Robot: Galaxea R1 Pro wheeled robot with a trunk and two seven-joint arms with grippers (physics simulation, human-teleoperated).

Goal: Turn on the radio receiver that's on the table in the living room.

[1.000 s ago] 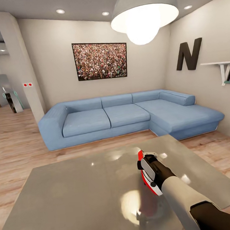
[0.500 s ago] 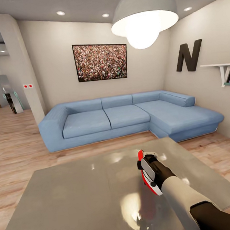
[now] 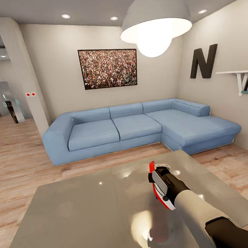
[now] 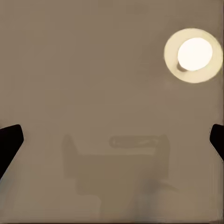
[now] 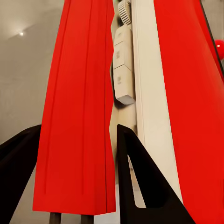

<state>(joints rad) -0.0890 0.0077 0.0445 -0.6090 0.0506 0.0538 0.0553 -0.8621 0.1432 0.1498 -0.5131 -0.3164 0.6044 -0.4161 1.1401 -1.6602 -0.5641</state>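
Since a second ago my head view has tipped up slightly: the lamp (image 3: 155, 20) and sofa (image 3: 139, 126) sit a touch lower in the picture, and slightly less of the table's near left shows. My right arm and the radio (image 3: 159, 186) keep the same place in that view.

My right gripper (image 3: 163, 184) is clamped on the radio, holding it above the table (image 3: 79, 217), over its right half. In the right wrist view my two dark fingers (image 5: 140, 177) stand on either side of a red slab of the radio (image 5: 79, 107), with its white side and small square buttons just beyond. The radio is tilted, its red edge toward the sofa. Its blurred reflection lies on the glossy top below it.

The far edge of the table runs near the sofa, with a strip of wood floor (image 3: 18, 154) between. The table's right edge slants away past my forearm, with floor beyond it. To the left the floor opens wide toward the hallway. The grey top around the radio is bare.

My left gripper (image 4: 112, 140) hangs over the table with its fingers spread wide, the dark tips (image 4: 9, 142) at opposite borders of the left wrist view. Between them the top mirrors the lamp and the gripper.
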